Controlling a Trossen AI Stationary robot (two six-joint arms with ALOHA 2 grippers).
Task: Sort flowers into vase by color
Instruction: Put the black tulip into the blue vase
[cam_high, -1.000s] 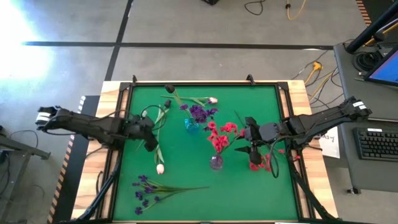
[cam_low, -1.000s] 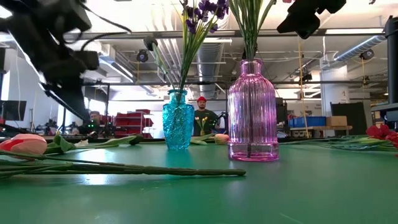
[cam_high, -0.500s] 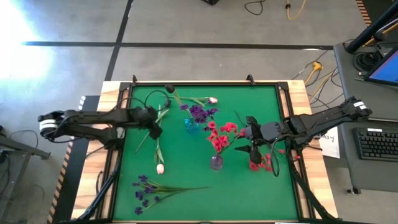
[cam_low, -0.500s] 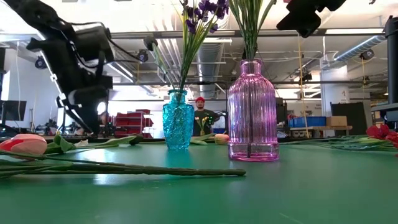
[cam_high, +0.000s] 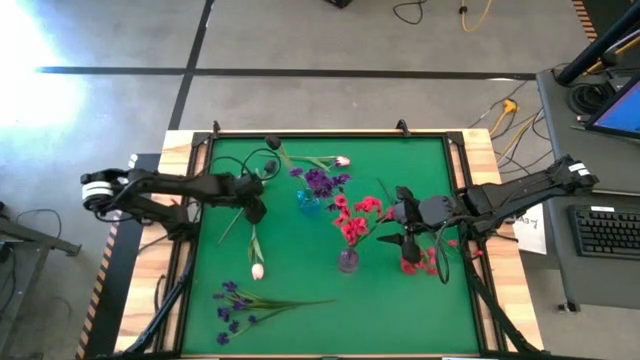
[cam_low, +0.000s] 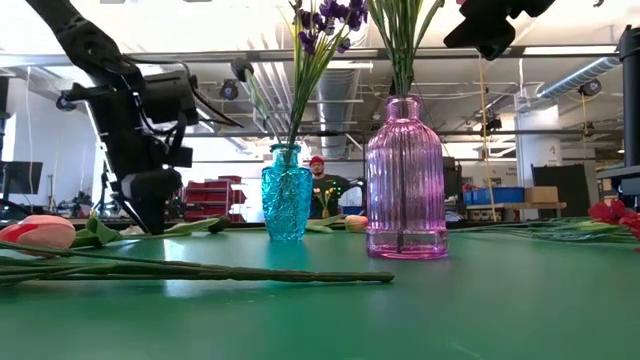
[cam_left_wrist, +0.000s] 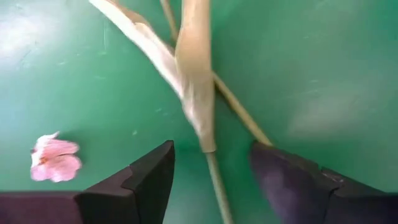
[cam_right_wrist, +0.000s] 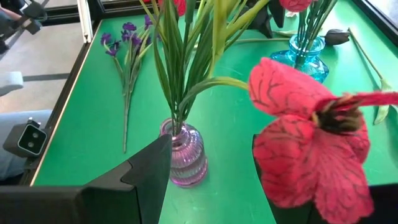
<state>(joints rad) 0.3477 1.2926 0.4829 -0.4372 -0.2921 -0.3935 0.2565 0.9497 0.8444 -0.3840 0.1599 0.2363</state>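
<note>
Tulip (cam_high: 256, 248) lies on the green mat (cam_high: 300, 320), bud toward the near edge and stem running away from you toward the left gripper (cam_high: 254, 212), whose spread fingers straddle the stem without touching. Your right gripper (cam_high: 405, 240) hovers beside the pink vase (cam_high: 347, 262), part open and empty behind a red flower (cam_right_wrist: 311, 143) whose stem you can see.

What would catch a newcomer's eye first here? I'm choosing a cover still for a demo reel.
Two glass vases mid-table: a pink vase holding red flowers, and behind it a smaller blue vase with purple flowers. The left gripper hangs open low over a tulip stem on the green mat. The right gripper holds nothing beside the pink vase.
</note>
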